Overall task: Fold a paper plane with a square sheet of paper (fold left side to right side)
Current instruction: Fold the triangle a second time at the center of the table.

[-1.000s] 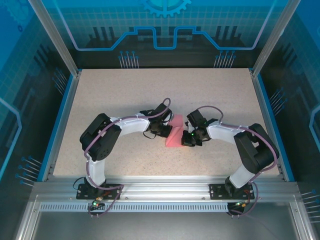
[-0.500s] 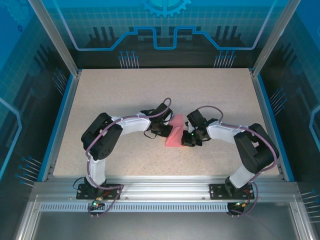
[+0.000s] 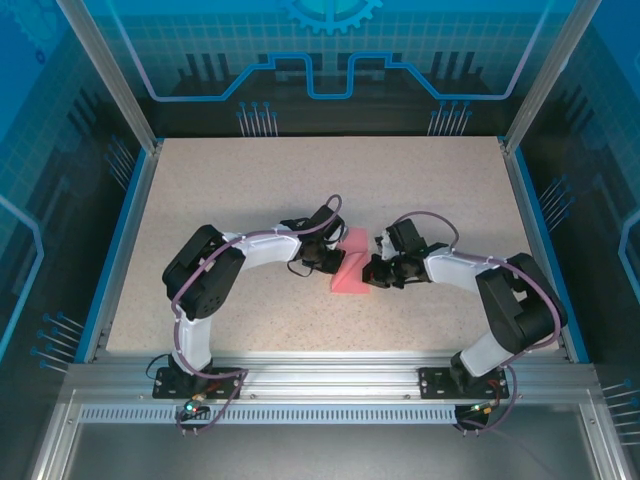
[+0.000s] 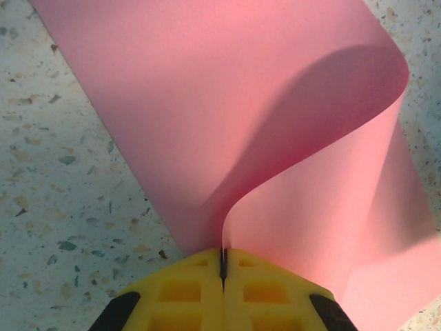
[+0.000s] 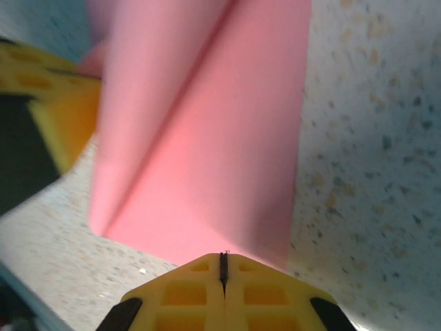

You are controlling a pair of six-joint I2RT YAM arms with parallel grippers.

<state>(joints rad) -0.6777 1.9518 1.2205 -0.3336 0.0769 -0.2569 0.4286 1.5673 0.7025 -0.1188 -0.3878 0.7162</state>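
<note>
Early days imo: the square sheet of paper (image 3: 349, 268) sits mid-counter (image 3: 250, 190) between the arms, its left side curled over toward the right but not pressed flat; every plane fold is left. Left end effector (image 4: 222, 267) is clamped on the sheet's edge; right end effector (image 5: 222, 265) is closed too, tips at the paper, but whether it's pinching anything is hidden.
</note>
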